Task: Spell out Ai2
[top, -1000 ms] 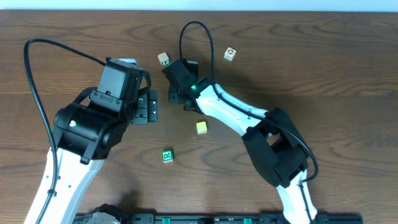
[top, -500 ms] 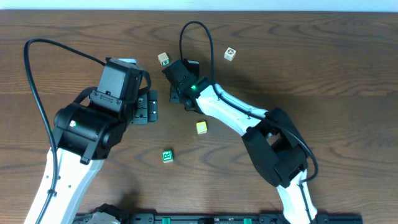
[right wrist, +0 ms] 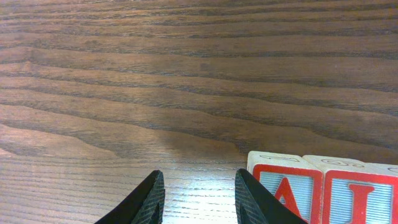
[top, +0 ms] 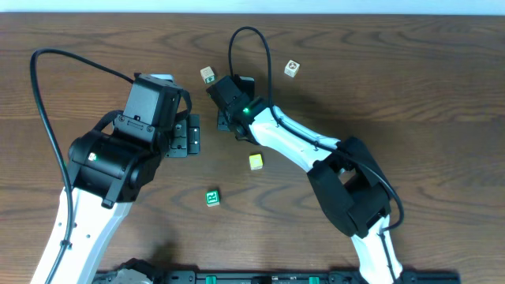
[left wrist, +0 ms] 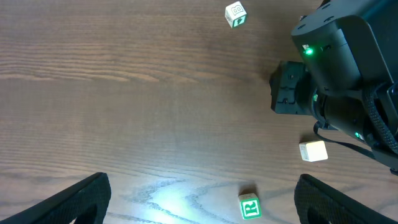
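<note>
The red-framed A cube [right wrist: 292, 186] and the red-framed I cube [right wrist: 360, 194] stand side by side, touching, in the right wrist view. They sit just right of my right gripper [right wrist: 198, 183], whose narrow gap holds only bare table. Its right finger [right wrist: 252, 199] is next to the A cube. From overhead both cubes are hidden under the right gripper [top: 221, 120]. A green-marked cube [top: 292, 69] lies at the back; its character is too small to read. My left gripper [left wrist: 208, 202] hangs wide open and empty above the table, seen overhead as the left gripper [top: 188, 136].
A green R cube [left wrist: 249, 206] lies low in the left wrist view; overhead the green cube [top: 211, 197] is near the front. A yellow cube [top: 256, 162] sits beside the right forearm. Another small cube [top: 207, 75] lies behind the right gripper.
</note>
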`<state>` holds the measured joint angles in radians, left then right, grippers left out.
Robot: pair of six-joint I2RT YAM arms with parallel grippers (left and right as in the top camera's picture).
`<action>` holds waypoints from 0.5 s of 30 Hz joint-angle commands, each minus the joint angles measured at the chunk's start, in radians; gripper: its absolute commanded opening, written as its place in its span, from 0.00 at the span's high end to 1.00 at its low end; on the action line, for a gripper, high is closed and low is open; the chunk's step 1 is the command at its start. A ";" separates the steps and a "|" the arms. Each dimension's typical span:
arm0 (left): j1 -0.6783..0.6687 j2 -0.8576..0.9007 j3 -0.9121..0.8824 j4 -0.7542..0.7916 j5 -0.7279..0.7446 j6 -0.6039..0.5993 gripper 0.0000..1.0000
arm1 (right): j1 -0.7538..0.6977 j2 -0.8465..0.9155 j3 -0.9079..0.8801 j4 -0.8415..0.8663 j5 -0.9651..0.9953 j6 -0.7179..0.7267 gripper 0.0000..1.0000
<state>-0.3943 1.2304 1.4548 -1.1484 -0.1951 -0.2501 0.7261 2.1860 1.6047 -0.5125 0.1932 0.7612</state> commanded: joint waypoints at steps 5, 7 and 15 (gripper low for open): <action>0.001 -0.001 0.007 -0.003 -0.015 0.000 0.04 | -0.007 0.019 0.021 0.001 0.027 -0.011 0.63; 0.001 -0.001 0.007 -0.003 -0.015 0.000 0.05 | -0.005 0.010 0.031 -0.003 0.027 -0.016 0.62; 0.001 -0.001 0.007 -0.003 -0.015 0.000 0.05 | 0.001 -0.144 0.037 -0.015 0.231 -0.127 0.62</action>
<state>-0.3943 1.2304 1.4548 -1.1488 -0.1951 -0.2501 0.7261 2.1525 1.6150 -0.5209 0.2737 0.7101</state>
